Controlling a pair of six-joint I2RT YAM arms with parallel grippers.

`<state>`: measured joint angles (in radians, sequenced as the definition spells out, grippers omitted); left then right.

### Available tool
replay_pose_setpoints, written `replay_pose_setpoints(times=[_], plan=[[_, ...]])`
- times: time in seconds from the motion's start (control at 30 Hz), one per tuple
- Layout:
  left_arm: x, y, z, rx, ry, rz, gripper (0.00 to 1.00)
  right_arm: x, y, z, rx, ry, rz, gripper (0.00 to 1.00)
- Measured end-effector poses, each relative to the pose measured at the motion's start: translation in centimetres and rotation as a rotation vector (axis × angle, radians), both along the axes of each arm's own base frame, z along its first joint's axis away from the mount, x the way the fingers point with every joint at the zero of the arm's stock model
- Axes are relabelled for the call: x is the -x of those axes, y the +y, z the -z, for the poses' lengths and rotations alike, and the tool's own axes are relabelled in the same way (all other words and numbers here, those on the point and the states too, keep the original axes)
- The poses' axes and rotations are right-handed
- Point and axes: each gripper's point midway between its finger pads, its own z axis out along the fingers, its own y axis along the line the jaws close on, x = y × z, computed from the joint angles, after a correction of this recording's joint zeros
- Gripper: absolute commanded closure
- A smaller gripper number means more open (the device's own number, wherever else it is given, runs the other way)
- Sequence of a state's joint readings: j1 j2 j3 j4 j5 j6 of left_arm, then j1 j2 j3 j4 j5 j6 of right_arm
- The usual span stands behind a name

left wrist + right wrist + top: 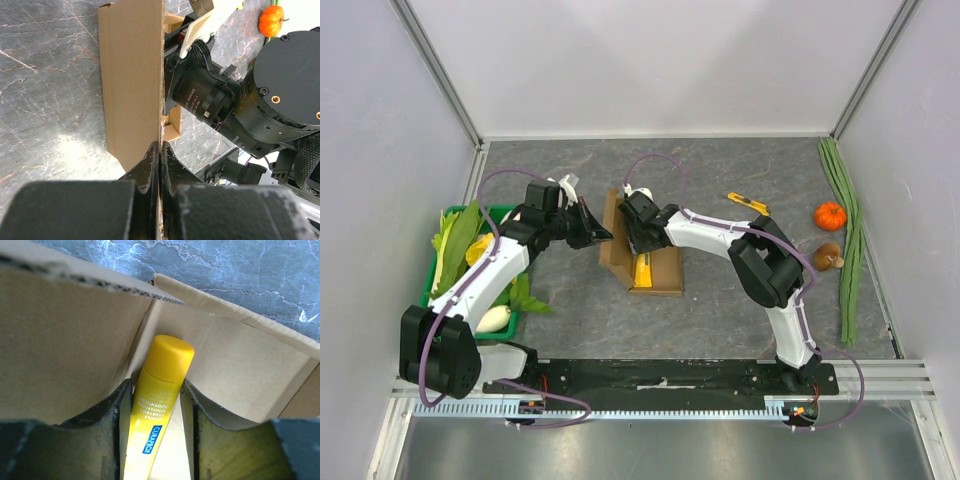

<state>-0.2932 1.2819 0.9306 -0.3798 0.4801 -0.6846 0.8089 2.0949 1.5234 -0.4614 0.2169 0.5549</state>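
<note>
I count one cardboard box [667, 272], one yellow tube [642, 270], one green basket [503, 209], one orange pumpkin [830, 215], one yellow knife [748, 204].

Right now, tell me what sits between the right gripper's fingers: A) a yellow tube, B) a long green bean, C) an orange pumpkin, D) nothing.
A: the right wrist view shows the yellow tube flanked by the fingers of the right gripper, inside the cardboard box.

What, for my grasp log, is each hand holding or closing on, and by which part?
Left hand pinches the cardboard flap at its edge; right hand is closing around the yellow tube at its body, below the cap.
</note>
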Motion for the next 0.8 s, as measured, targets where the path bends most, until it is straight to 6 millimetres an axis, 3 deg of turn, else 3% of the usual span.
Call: replay_pose_setpoints(times=[0.23,0.4,0.8], plan=[[-0.1,0.5,0.2,-0.025,-0.003,-0.026,0.98,-0.1,-0.5,-0.2,0.02,-0.016,0.007,0.61],[-0.3,1.0,0.3,-0.052,0.0,-0.049,0.98,-0.2,-0.7,-1.7,0.01,-0.044,0.007,0.61],[-1.6,2.2,-1.1,-0.139,-0.052,-0.082,0.98,-3.0,-1.6,-12.5,-0.188,-0.224,0.063,0.63]])
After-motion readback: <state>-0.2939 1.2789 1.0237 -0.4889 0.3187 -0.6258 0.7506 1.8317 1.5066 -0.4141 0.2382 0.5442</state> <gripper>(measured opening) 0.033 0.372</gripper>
